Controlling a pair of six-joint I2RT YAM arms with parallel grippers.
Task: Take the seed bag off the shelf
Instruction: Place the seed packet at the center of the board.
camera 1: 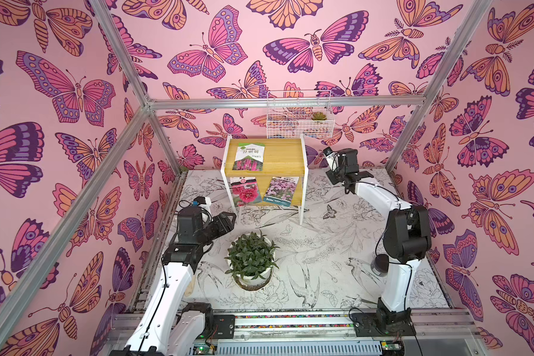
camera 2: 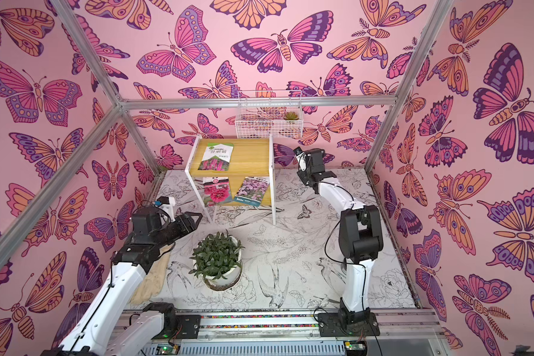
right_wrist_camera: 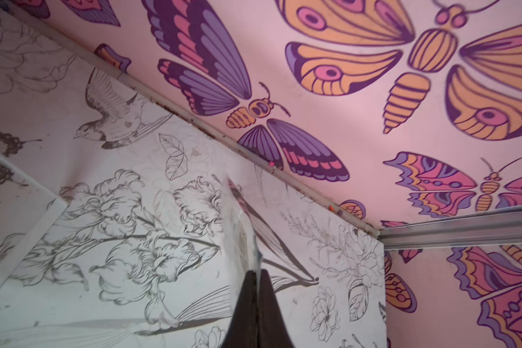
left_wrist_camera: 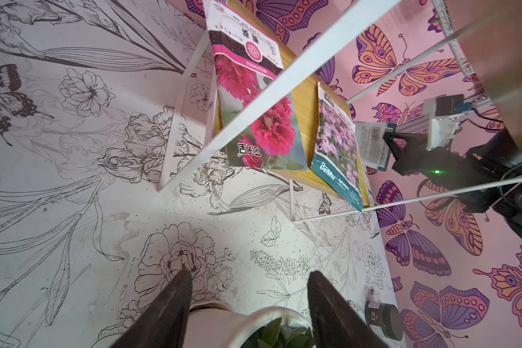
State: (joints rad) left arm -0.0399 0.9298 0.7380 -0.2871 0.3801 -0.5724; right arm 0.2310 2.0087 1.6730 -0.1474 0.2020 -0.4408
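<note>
1. seed bag point(left_wrist_camera: 369, 144) is off the shelf point(camera 1: 285, 154): pinched in the right gripper point(right_wrist_camera: 256, 272), clear of the boards, just past the shelf's right side near the back wall; seen edge-on in the right wrist view
2. right gripper clenched on the bag's edge, both fingers tight against it
3. three others lie on the shelf: green-topped bag point(camera 1: 249, 156) on the upper board, left half; red-flower bag point(camera 1: 245, 191) and purple-flower bag point(camera 1: 281, 190) side by side on the lower board, both overhanging its front edge
4. left gripper point(left_wrist_camera: 249, 274) released, fingers apart, nothing between them; hovers over the table point(camera 1: 336, 246) by the shelf's front-left leg
5. potted plant point(camera 1: 251, 259) mid-table in front of the shelf, just beside the left gripper
6. wire basket point(camera 1: 299, 123) on the back wall above the shelf, small succulent point(camera 1: 318, 116) inside
7. dark jar point(left_wrist_camera: 383, 319) on the table near the right arm
</note>
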